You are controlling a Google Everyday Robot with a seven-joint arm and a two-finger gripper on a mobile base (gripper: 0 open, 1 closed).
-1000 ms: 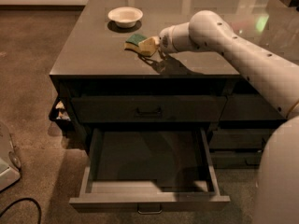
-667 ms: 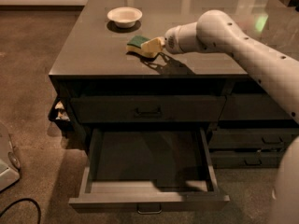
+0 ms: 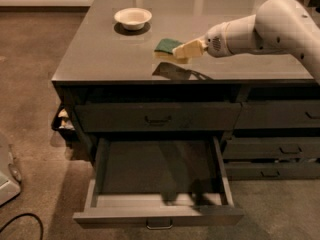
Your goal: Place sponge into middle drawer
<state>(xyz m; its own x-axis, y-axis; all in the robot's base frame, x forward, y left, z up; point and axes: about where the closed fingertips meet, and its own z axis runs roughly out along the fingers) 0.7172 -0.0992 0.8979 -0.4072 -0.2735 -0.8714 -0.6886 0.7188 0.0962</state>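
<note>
Gripper: gripper [image 3: 180, 51] over the counter's front-middle part, near the front edge, clamped on one end of the sponge.
Sponge: sponge [image 3: 165, 47], green side up, held just clear of the counter [image 3: 95, 54], its shadow beneath.
Arm: white arm [image 3: 260, 28] reaches in from the right edge.
Bowl: white bowl [image 3: 133, 18] toward the back left corner, well apart from the sponge.
Middle drawer: middle drawer [image 3: 159, 166] pulled out below the front edge, under a shut drawer front [image 3: 115, 116].
</note>
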